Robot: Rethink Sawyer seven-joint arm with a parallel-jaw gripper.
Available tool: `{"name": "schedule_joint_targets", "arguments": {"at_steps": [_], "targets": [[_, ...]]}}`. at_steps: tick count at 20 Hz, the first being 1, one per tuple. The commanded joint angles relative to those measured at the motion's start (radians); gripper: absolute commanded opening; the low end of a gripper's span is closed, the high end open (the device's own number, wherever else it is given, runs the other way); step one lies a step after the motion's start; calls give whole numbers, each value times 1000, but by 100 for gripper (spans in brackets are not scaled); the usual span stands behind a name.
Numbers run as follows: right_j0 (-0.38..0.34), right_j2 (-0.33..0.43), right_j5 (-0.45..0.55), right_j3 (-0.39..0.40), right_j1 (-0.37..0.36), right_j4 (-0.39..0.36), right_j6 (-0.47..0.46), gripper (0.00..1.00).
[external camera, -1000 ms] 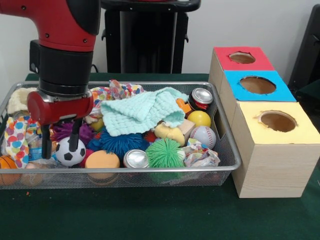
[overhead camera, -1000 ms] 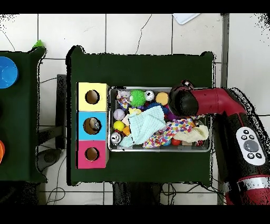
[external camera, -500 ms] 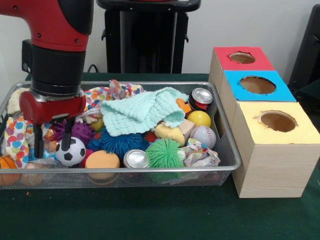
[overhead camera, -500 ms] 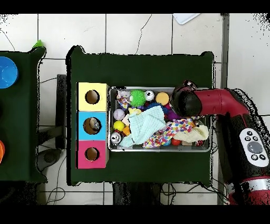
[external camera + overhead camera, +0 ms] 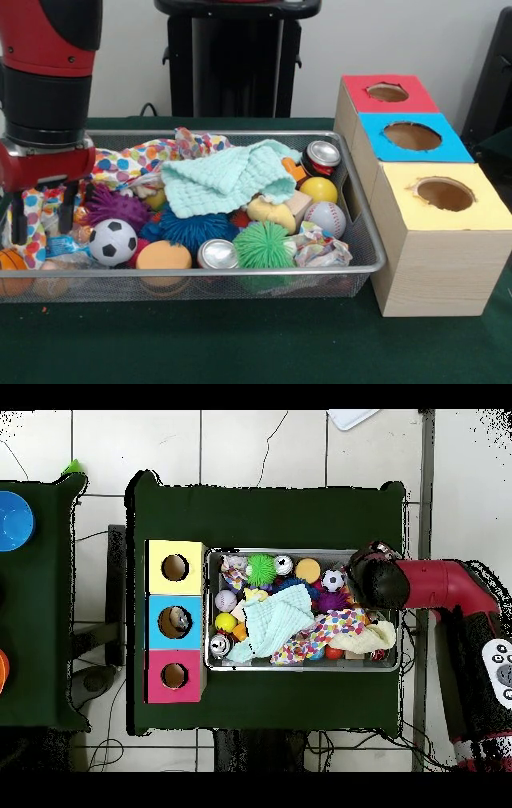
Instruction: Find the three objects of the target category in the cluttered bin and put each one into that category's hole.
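No readable text, label, brand, number or sign shows on anything in either view.

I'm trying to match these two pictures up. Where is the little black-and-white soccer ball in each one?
Front view: the soccer ball lies at the bin's near left, just right of the gripper.
Overhead view: the soccer ball sits by the bin's top rim, right of middle, beside the arm's end.
Shared landmark: the orange ball right beside it.

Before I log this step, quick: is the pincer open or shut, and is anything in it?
Pincer: open and empty, hanging over the left end of the wire bin, beside the soccer ball.
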Motion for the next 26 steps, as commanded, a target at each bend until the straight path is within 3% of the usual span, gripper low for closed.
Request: {"name": "schedule_joint_targets", "arguments": {"at_steps": [1, 14, 26], "targets": [[-4, 43, 126, -19, 53, -40, -273, 100], [39, -39, 39, 80, 77, -70, -82, 100], [49, -90, 28, 104, 60, -66, -42, 100]]}}
